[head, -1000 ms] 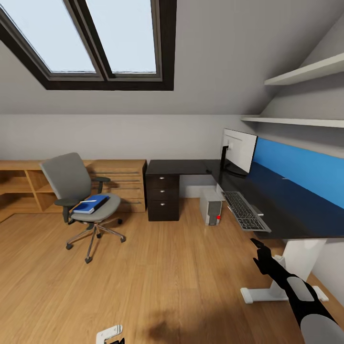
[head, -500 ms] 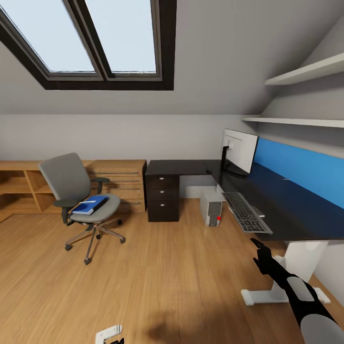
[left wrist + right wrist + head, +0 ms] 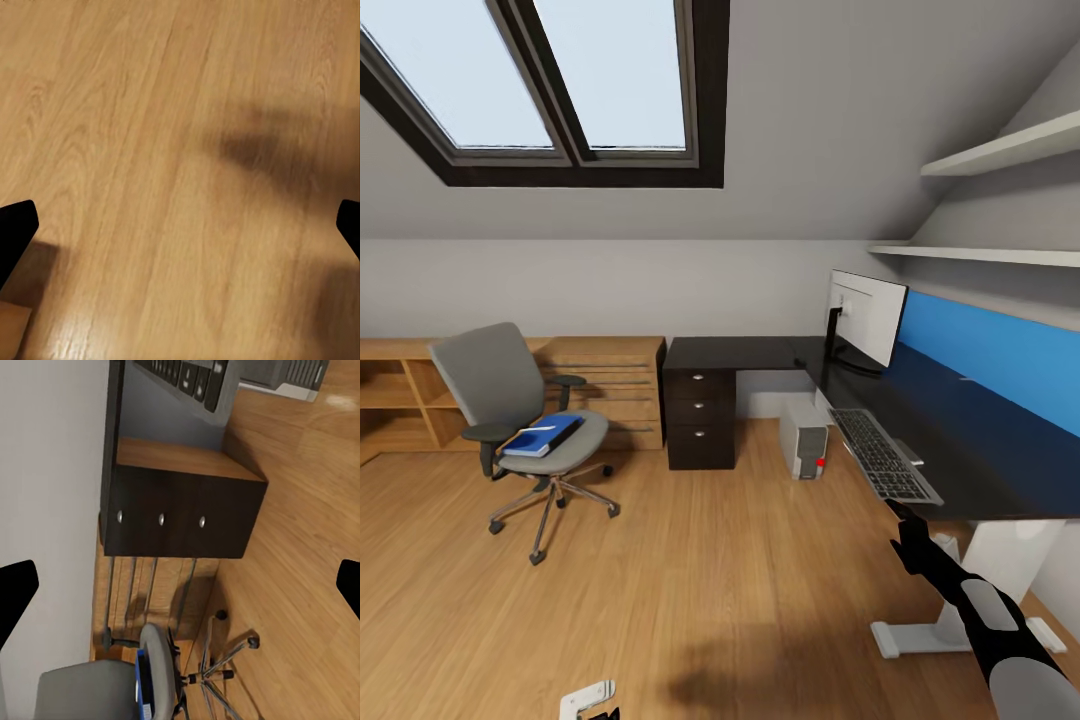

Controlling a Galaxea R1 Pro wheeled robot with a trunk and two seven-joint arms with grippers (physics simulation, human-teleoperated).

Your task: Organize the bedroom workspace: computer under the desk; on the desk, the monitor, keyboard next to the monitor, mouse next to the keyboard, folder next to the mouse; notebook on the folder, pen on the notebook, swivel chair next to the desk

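Note:
The grey swivel chair (image 3: 510, 405) stands on the wood floor at the left, apart from the desk, with the blue folder (image 3: 542, 437) on its seat. The black desk (image 3: 970, 445) runs along the right wall, and its drawer unit (image 3: 702, 415) is at the corner. On the desk top are the monitor (image 3: 870, 318) and the keyboard (image 3: 885, 458). A small grey mouse-like shape (image 3: 909, 457) touches the keyboard's right side. The computer (image 3: 805, 440) stands on the floor under the desk. My right gripper (image 3: 902, 518) hangs open below the desk's near edge. My left gripper (image 3: 180, 225) is open over bare floor. Notebook and pen are out of view.
A low oak chest (image 3: 608, 385) and open oak shelves (image 3: 390, 400) line the back wall behind the chair. The desk's white leg and foot (image 3: 960, 625) stand behind my right arm. Wall shelves (image 3: 1000, 150) hang above the desk. Open floor lies between chair and desk.
The whole picture has shifted: the camera has moved, so the chair sits further left and the desk looks nearer. The things themselves have not moved, and both grippers keep their pose.

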